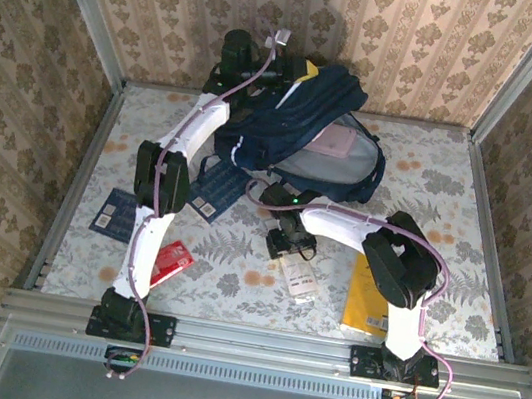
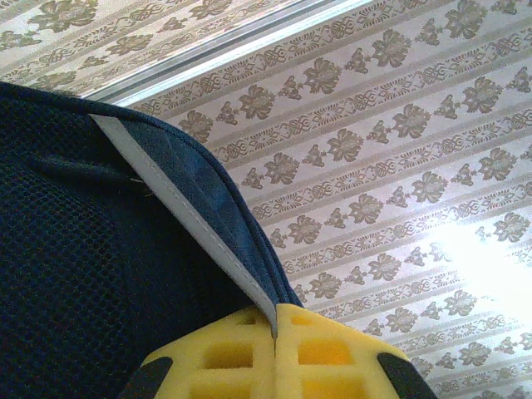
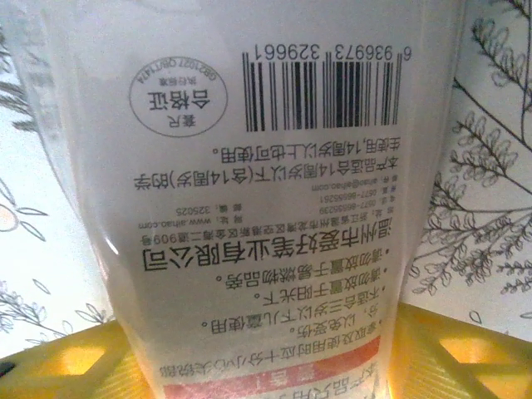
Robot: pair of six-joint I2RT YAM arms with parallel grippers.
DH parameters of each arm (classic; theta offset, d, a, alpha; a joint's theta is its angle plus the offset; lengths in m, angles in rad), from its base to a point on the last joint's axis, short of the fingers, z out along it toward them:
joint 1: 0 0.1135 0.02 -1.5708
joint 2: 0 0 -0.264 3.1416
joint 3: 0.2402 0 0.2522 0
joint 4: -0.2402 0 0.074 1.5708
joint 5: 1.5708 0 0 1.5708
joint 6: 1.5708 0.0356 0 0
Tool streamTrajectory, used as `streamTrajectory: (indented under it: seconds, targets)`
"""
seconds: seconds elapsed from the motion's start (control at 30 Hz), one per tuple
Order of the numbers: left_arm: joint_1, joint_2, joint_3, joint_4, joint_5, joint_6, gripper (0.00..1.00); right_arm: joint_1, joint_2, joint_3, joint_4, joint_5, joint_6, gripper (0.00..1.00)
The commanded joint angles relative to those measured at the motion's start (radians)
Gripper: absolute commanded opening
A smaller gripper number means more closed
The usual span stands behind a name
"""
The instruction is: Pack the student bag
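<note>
The student bag (image 1: 302, 129), a large dark navy backpack, stands at the back of the table with its main compartment gaping, grey lining and a pink item showing inside. My left gripper (image 1: 301, 72) is up at the bag's top and shut on its white-trimmed navy edge (image 2: 191, 208), which runs in between the yellow fingertips (image 2: 224, 357). My right gripper (image 1: 291, 244) is low over the table in front of the bag, around a white packet (image 3: 274, 166) printed with a barcode and Chinese text. Its yellow fingers (image 3: 474, 349) lie against both long sides of the packet.
A yellow book (image 1: 369, 297) lies near the right arm's base. A red packet (image 1: 167, 263) sits by the left arm, with one blue booklet (image 1: 219, 190) (image 1: 114, 213) further left and another by the bag. Metal rails and patterned walls close in the table.
</note>
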Motion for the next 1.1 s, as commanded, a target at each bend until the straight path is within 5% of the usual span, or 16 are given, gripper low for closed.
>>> streamTrajectory:
  seconds: [0.0,0.5,0.63,0.77,1.07]
  targets:
    - [0.002,-0.077,0.076,0.140,0.020,-0.008,0.00,0.003,-0.032,-0.029,-0.066,-0.007,-0.010,0.63]
    - [0.014,-0.074,0.080,0.152,0.017,-0.019,0.00,-0.020,-0.312,-0.070,-0.070,-0.052,0.013,0.64]
    - [0.014,-0.070,0.080,0.158,0.015,-0.025,0.00,-0.041,-0.328,-0.110,-0.075,-0.022,0.024,0.81]
    - [0.012,-0.076,0.065,0.134,0.013,-0.006,0.00,-0.057,-0.315,-0.144,-0.046,-0.013,0.011,0.84]
    - [-0.054,-0.089,-0.051,-0.178,-0.059,0.267,0.03,-0.199,-0.521,-0.346,0.298,-0.291,0.071,0.77]
